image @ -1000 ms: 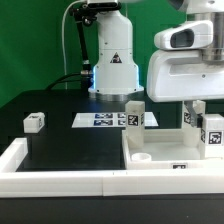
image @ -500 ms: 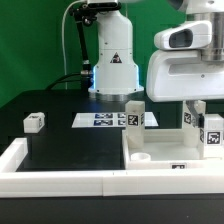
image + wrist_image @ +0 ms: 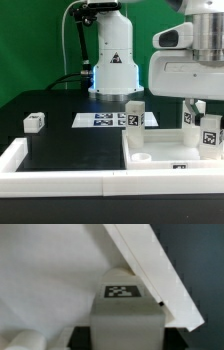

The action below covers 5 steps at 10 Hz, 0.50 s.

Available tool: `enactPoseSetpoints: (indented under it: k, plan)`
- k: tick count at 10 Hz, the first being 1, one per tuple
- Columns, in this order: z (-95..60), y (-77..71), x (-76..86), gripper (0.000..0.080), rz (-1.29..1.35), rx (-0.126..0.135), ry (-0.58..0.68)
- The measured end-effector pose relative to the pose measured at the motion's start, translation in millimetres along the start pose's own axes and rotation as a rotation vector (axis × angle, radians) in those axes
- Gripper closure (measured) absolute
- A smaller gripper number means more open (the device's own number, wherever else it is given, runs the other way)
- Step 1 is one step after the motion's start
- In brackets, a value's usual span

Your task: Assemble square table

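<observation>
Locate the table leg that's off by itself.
In the exterior view, the lone leg sits on the black table at the exterior view's left, apart from the marker board, which lies to its right in that view.

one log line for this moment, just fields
gripper: above tabletop, jaws hidden | tagged leg: at gripper, grip unclear | loose leg: apart on black surface, exterior view's left
</observation>
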<state>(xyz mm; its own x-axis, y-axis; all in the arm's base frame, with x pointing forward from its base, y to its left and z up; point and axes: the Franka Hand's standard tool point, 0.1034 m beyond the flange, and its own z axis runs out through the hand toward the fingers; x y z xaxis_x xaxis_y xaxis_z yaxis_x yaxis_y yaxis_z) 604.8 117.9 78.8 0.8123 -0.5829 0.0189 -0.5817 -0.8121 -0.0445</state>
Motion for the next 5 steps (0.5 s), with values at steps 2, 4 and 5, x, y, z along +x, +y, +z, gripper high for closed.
enactPoseSetpoints:
  k: [2, 4, 5]
  plan:
    - [0.4, 0.3, -0.1, 0.0509, 0.164, -0.001, 0.0]
    - [0.6, 0.5, -0.7, 0.0508, 0.471, -0.005, 0.001]
    - [0.7, 0.6, -0.4, 0.0508, 0.537, -0.004, 0.002]
